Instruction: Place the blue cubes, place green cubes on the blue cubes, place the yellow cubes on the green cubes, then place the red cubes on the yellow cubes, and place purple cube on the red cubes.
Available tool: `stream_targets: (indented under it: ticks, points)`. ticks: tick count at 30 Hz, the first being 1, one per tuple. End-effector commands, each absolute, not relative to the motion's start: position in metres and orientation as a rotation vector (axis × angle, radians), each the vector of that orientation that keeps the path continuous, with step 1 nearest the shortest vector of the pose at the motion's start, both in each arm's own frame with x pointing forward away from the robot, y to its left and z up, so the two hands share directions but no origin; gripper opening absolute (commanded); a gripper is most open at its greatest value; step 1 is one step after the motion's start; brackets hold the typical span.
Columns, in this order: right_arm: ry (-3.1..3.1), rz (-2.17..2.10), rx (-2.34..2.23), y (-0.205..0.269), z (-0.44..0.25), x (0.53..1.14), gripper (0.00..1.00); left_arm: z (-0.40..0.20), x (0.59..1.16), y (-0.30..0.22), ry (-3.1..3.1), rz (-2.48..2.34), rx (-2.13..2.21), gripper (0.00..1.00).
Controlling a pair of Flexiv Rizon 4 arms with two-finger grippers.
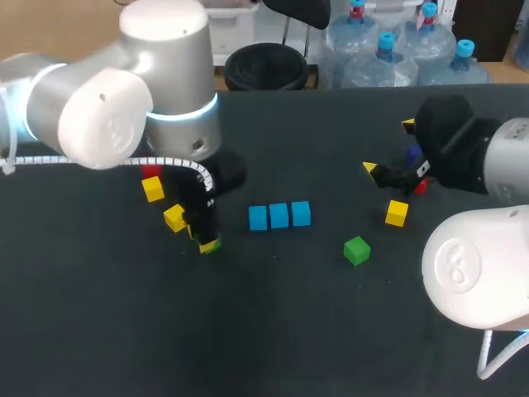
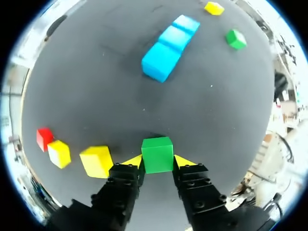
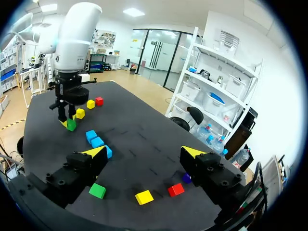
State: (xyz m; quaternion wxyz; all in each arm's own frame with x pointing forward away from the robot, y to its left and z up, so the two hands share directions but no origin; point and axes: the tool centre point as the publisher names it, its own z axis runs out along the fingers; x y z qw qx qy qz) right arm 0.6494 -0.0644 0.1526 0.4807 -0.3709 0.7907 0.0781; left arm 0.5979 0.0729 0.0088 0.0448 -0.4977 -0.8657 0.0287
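Three blue cubes [image 1: 278, 216] lie in a row at mid-table. My left gripper [image 1: 207, 244] stands over the table left of them, both yellow tips pressed against a green cube [image 2: 157, 154] that is held just off the table. A second green cube [image 1: 356, 250] lies to the right of the row. Two yellow cubes [image 1: 174, 218] and a red cube [image 1: 150, 170] lie beside the left gripper. My right gripper [image 1: 388, 146] hangs open and empty above the table's right part, over a red cube [image 3: 175, 189], a purple cube [image 3: 186, 178] and a yellow cube [image 1: 397, 212].
The left arm's large white elbow [image 1: 107, 99] covers the table's back left. The right arm's white housing [image 1: 475, 265] hides part of the right edge. Dark tabletop [image 1: 273, 331] runs along the front.
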Motion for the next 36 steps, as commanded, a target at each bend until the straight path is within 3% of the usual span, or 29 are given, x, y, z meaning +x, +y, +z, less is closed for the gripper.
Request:
stream_targets:
  ticks: [1,13,36]
  points:
    - [1.927,0.194,-0.906,-0.065,0.152,0.65,1.0,0.027,0.6,0.073,-2.633,0.055,-1.628,0.0]
    - [1.927,0.194,-0.906,-0.065,0.152,0.65,1.0,0.075,0.628,0.063,-2.365,-0.087,-2.013,0.0]
    - [1.927,0.194,-0.906,-0.065,0.152,0.65,1.0,0.065,0.662,-0.013,-2.158,-0.081,-2.189,0.0]
